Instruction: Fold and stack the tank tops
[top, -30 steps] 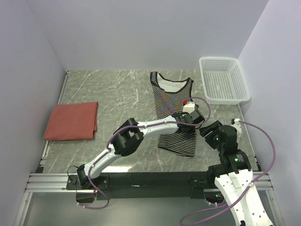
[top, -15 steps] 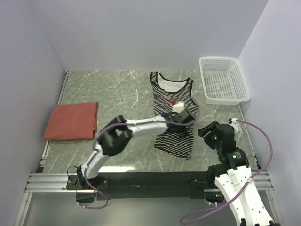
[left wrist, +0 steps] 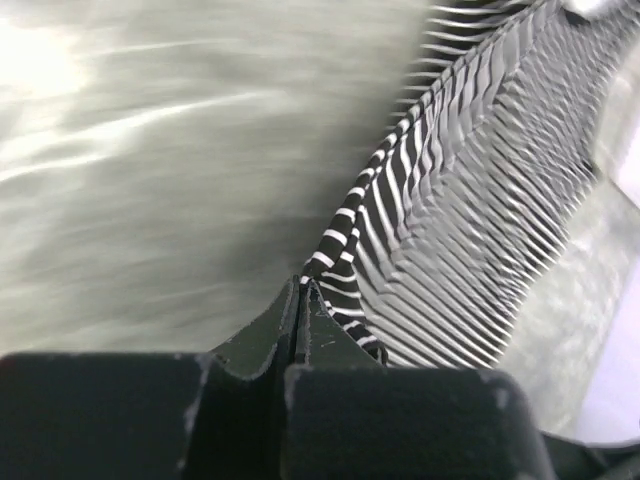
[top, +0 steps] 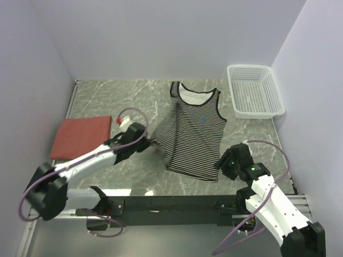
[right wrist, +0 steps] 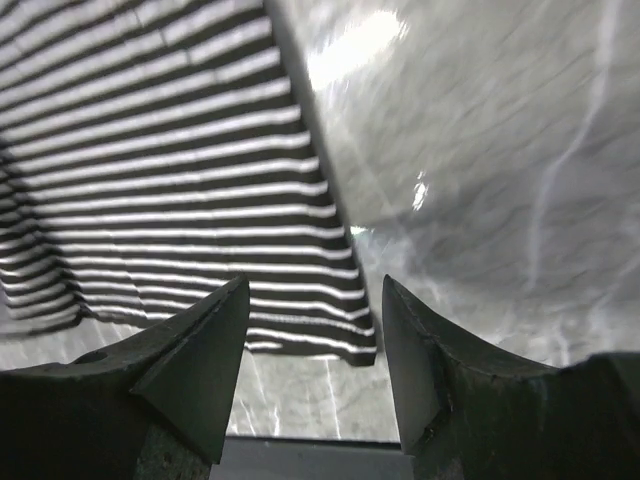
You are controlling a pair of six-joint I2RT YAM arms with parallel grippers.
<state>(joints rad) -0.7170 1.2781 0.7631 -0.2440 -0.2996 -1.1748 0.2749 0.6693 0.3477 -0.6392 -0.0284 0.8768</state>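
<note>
Left wrist view: left gripper (left wrist: 298, 300) pinched fully closed on a thin bit of the striped top's (left wrist: 470, 200) side edge; cloth runs taut away from it. Cannot tell whether one layer or both are caught.

Right wrist view: right gripper (right wrist: 315, 290) spread wide, holding nothing, hovering just beside the hem corner nearest the arms.

Top view: striped top lies mid-worktop (top: 134, 101), its left side drawn out to a point toward the left gripper, the rest flat. Red top (top: 81, 137) sits folded at the left edge, well apart.

Risks, as judged:
- Pinch is shallow; a tug could let the edge slip free.
- Nothing anchors the hem, so pulling from one side may drag and skew the whole top, giving a crooked fold.
- If only one layer is held, the layers may separate and bunch.

Count: tank tops in view, two (striped, red); no third seen. Basket (top: 254, 90), one, far right corner. Grippers, two.
</note>
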